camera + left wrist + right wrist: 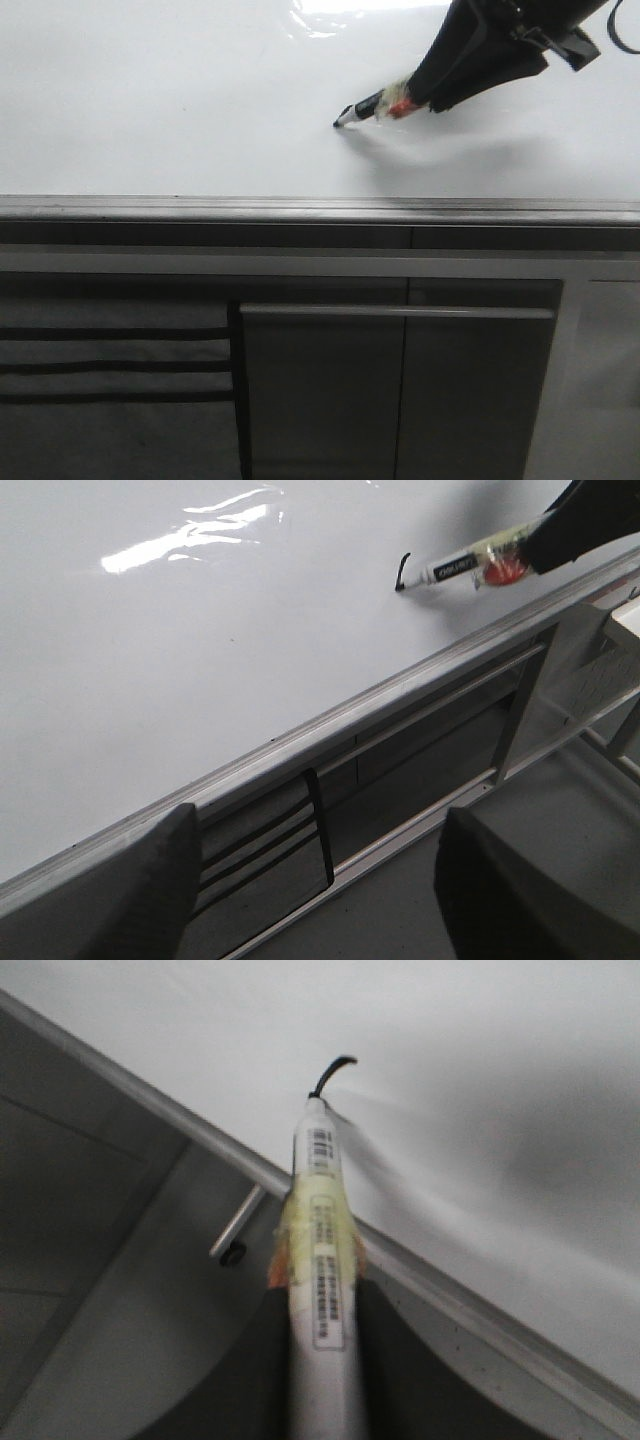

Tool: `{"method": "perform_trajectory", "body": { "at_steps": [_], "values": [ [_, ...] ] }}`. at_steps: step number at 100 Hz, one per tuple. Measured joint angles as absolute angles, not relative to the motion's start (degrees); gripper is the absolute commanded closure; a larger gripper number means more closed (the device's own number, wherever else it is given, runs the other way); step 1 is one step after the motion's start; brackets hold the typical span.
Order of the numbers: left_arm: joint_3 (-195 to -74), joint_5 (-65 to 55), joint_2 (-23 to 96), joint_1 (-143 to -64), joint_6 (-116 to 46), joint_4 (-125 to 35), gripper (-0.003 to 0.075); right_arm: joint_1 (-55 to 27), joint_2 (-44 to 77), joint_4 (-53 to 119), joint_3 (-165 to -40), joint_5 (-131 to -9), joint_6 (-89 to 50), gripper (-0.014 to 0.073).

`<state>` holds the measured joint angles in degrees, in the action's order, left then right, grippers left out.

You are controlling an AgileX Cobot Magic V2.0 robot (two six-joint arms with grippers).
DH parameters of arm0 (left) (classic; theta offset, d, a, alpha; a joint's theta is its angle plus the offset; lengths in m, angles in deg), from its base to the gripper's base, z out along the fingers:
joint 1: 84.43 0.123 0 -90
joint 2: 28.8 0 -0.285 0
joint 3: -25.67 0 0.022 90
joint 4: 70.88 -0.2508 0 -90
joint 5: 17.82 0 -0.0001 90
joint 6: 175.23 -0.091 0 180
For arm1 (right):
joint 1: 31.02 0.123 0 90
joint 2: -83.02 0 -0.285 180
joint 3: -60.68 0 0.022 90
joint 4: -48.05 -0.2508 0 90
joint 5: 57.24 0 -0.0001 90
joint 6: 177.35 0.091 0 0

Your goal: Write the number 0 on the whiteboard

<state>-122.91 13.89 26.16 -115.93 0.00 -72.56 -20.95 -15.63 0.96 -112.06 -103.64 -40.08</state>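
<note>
Right gripper (425, 95) has its jaws clamped on a marker (372, 105), which is taped in yellowish wrap near the grip, probably so it doesn't slip under writing pressure. We see the marker held at a low slant with its tip touching the whiteboard (150, 110), so the nib drags rather than stabs. The 0 (402, 568) is barely begun: only a short curved black stroke shows at the tip in both wrist views, near the board's grey edge rail (330, 725); in the front view it is hard to make out. We judge the task is at its very start, with almost the whole oval left to draw. Left gripper (315, 880) hangs back off the board over the cabinet (320, 390), its jaws apart and empty, likely parked so it stays clear of the writing arm. The rest of the board is bare apart from glare streaks. Next move calls for a steady curve with even contact; lifting or tilting could break the line.
</note>
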Motion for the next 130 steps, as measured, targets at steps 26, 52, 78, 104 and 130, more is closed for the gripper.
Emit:
{"method": "perform_trajectory", "body": {
  "at_steps": [26, 52, 78, 104, 130],
  "values": [
    [-122.9, 13.8, 26.2, -115.9, 0.0, -72.6, 0.0259, -23.3, -17.3, 6.3, -112.9, -110.0, -37.9, 0.0536],
    [-122.9, 13.4, 26.2, -115.9, 0.0, -72.6, 0.0259, -24.3, -16.4, 7.2, -117.2, -110.7, -37.4, 0.0536],
    [-122.9, 13.4, 26.2, -115.9, 0.0, -72.6, 0.0259, -22.7, -16.4, 6.8, -120.6, -109.0, -37.2, 0.0536],
    [-122.9, 13.3, 26.2, -115.9, -0.1, -72.6, 0.0259, -21.9, -14.9, 6.3, -121.0, -115.2, -39.9, 0.0536],
    [-126.4, 18.9, 30.7, -115.9, -16.2, -63.5, 0.0259, -15.5, -4.1, 5.6, -115.8, -122.8, -53.3, 0.0536]
  ]
}}
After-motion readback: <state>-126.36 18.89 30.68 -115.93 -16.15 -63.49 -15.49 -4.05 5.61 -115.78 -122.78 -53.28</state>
